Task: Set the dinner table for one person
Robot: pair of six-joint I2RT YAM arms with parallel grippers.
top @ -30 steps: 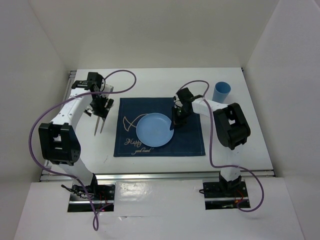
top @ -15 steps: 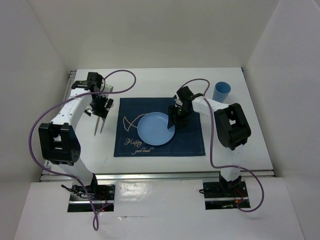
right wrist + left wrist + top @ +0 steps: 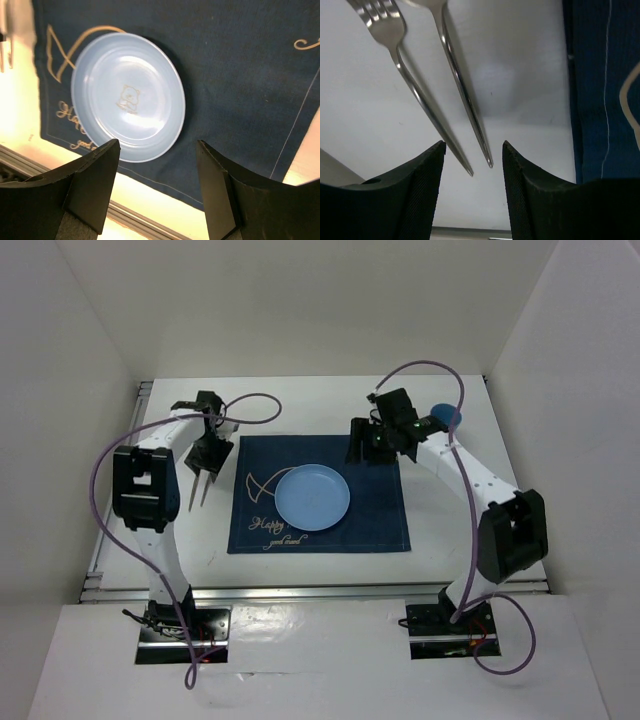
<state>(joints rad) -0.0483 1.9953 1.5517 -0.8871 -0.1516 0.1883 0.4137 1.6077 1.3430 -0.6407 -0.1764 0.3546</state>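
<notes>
The dinner table (image 3: 452, 542) is a white top with metal rails. A navy placemat (image 3: 380, 520) lies on it, and a light blue plate (image 3: 312, 497) rests flat on the mat. My right gripper (image 3: 356, 450) hovers open over the mat's far right corner; in the right wrist view it (image 3: 158, 142) is empty, with the plate (image 3: 127, 95) below and ahead. A fork (image 3: 395, 50) and a second slim silver utensil (image 3: 462, 95) lie left of the mat. My left gripper (image 3: 473, 145) is open just over their handles, touching neither.
A blue cup (image 3: 447, 416) stands at the far right, partly hidden behind my right arm. White walls enclose the table on three sides. The mat's left edge (image 3: 600, 90) runs close beside the utensils.
My right gripper opened, let go of the plate and drew back up toward the far right; the plate now lies flat. My left arm shifted and its jaws narrowed a little.
</notes>
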